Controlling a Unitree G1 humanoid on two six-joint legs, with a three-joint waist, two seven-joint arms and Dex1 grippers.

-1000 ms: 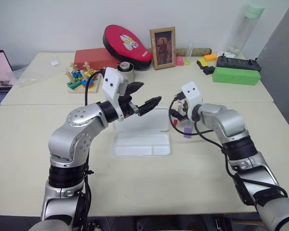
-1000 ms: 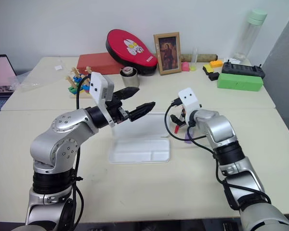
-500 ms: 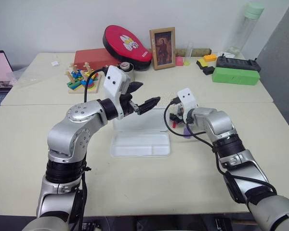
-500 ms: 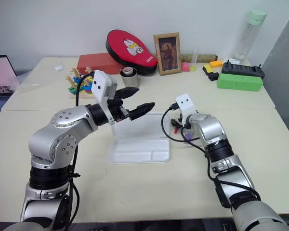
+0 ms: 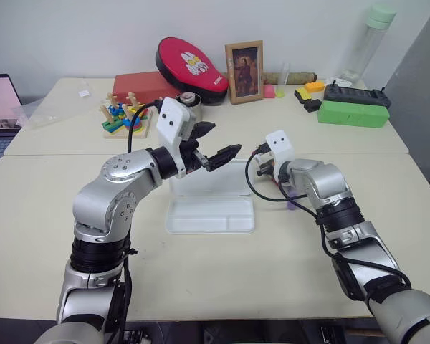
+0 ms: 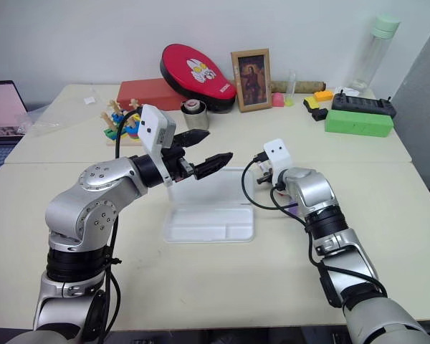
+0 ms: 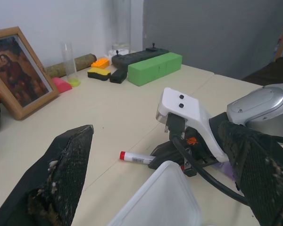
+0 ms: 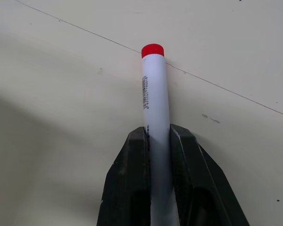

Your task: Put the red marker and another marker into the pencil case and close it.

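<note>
item: red marker (image 8: 155, 108), lying on the table (image 5: 222, 287) just right of the open pencil case (image 5: 210, 213); i see my right gripper (image 8: 158, 136) pinching its white barrel, red end poking past. my left gripper (image 5: 218, 147) hovers wide above the case.
</note>
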